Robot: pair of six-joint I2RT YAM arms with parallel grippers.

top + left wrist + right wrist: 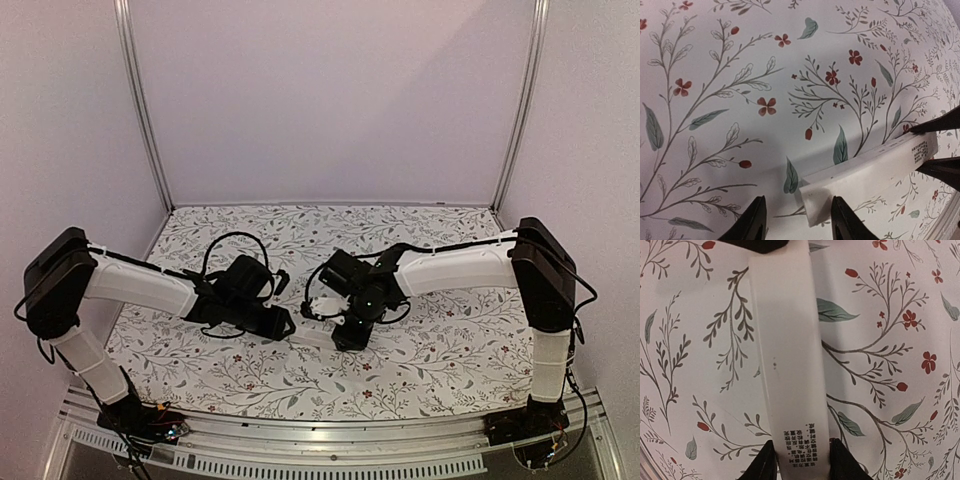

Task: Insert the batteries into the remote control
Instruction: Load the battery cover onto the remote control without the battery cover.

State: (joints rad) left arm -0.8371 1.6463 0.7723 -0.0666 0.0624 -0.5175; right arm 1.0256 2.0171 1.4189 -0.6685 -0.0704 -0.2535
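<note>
A long white bar with small printed text on its upturned face, which I take for the remote control (790, 350), lies low over the flowered cloth. My right gripper (801, 465) is shut on its printed end, one finger on each long edge. The bar's other end (822, 200) sits between the fingers of my left gripper (799, 222), which is open, with a wide gap on the left and the right finger close against the bar. In the top view the remote control (314, 338) bridges the left gripper (283, 325) and the right gripper (346, 335). The batteries are out of view.
The flowered tablecloth (430, 340) covers the whole table, with pale walls close behind and at both sides. A metal rail (330, 435) runs along the near edge between the arm bases.
</note>
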